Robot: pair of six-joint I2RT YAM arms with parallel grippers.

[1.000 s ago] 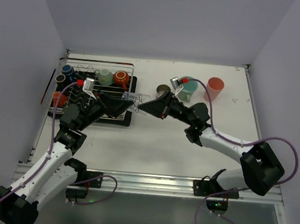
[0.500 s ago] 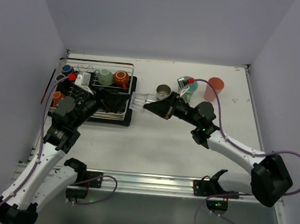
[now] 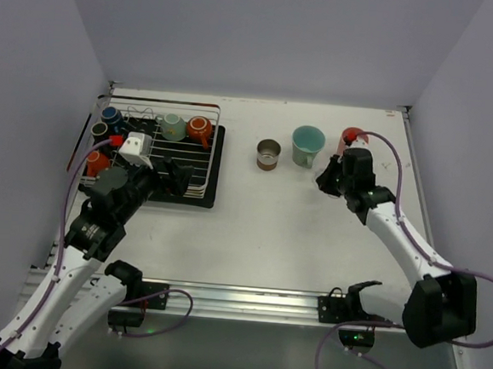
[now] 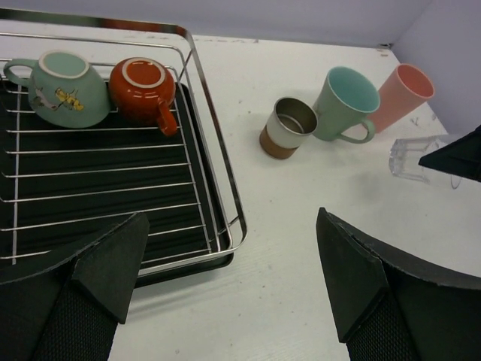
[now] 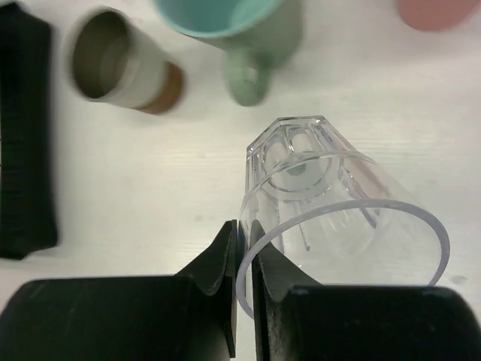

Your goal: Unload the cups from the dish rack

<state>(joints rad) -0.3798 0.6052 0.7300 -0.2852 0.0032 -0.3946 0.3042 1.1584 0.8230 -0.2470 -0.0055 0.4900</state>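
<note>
Carried rightward since a second ago, the glass [image 5: 338, 218] is pinched by its rim in the clenched right claw [image 5: 242, 241], toward the surface's [image 3: 252, 228] far right, near the tumbler [image 4: 402, 90]. The left claw [image 4: 231, 226], released, has drawn back over the rack [image 4: 218, 150], which holds more cups [image 4: 143, 90]. Best to turn the glass upright, lower it clear of the tumbler, then let go.

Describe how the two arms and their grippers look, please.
The left arm and right arm are white links with black joints, each trailing a purple cable. The left gripper and right gripper have black wedge-shaped fingers.
</note>
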